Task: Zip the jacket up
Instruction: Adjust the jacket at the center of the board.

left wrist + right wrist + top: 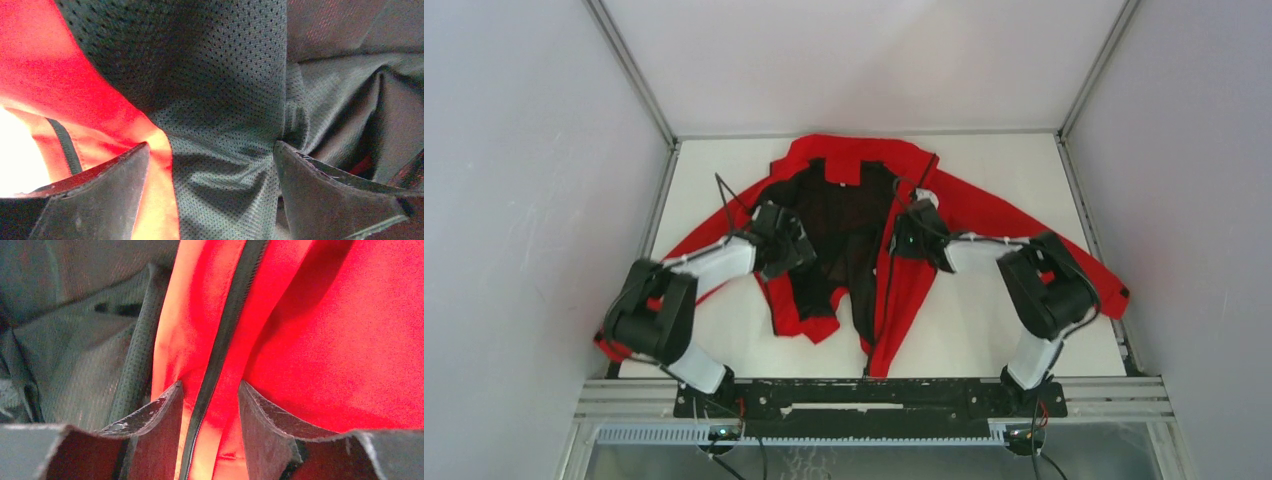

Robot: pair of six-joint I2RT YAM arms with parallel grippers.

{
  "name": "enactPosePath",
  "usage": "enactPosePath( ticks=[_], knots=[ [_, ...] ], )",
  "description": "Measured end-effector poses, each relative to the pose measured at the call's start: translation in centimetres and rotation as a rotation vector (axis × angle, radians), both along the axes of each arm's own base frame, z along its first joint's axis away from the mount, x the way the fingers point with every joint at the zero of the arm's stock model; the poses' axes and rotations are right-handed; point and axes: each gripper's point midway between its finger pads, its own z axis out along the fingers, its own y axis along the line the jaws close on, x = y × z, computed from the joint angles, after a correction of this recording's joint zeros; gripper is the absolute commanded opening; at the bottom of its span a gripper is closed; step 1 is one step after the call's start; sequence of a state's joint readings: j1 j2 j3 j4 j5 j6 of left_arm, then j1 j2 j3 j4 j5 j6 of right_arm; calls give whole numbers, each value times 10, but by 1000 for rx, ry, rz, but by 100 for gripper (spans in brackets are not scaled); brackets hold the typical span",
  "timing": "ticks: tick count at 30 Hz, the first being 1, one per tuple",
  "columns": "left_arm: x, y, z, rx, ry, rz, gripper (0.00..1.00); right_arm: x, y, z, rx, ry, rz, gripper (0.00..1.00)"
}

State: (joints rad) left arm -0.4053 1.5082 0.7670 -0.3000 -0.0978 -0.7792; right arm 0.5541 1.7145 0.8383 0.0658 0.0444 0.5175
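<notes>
The red jacket (994, 215) lies open on the table, black lining (844, 215) up. My left gripper (796, 245) rests on the left front panel. In the left wrist view its jaws (210, 147) stand wide apart over black mesh lining (220, 100) and the red front edge (160, 165). My right gripper (911, 237) is on the right front edge. In the right wrist view its jaws (210, 386) stand narrow, with a fold of red fabric and the dark zipper strip (227, 325) between them. The zipper (887, 300) is undone; I see no slider.
White table (724, 330) inside white walls. The jacket's right sleeve (1094, 270) reaches the table's right edge, and the left sleeve (614, 345) hangs at the left edge under my left arm. A black frame bar (864, 395) runs along the near edge.
</notes>
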Motion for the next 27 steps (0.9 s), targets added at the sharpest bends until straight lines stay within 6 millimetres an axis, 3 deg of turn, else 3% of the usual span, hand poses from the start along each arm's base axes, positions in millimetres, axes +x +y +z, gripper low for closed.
enactPosePath(
  ticks=[4, 8, 10, 13, 15, 17, 20, 22, 24, 27],
  knots=[
    [74, 4, 6, 3, -23, 59, 97, 70, -15, 3, 5, -10, -107, 53],
    [123, 16, 13, 40, -18, 86, 98, 134, -43, 11, 8, 0, -201, 49],
    [142, 22, 30, 67, -30, 79, 98, 153, -55, 17, 6, 5, -222, 50],
    [162, 24, 73, 74, -117, 47, 100, 157, -69, 37, -14, -16, -231, 56],
    [153, 23, 109, 66, -187, 12, 100, 139, -68, 58, -31, -45, -212, 57],
    [130, 19, 147, 47, -269, -27, 100, 107, -53, 89, -24, -95, -158, 58],
    [74, -1, 200, -16, -408, -107, 100, 52, -18, 136, 31, -195, -38, 59],
    [24, -20, 220, -89, -499, -188, 100, 9, 8, 161, 85, -265, 60, 59],
    [-15, -30, 211, -145, -510, -237, 100, -28, 27, 167, 119, -293, 144, 59],
    [-59, -20, 164, -199, -456, -210, 100, -83, 40, 141, 113, -270, 238, 59]
  ],
)
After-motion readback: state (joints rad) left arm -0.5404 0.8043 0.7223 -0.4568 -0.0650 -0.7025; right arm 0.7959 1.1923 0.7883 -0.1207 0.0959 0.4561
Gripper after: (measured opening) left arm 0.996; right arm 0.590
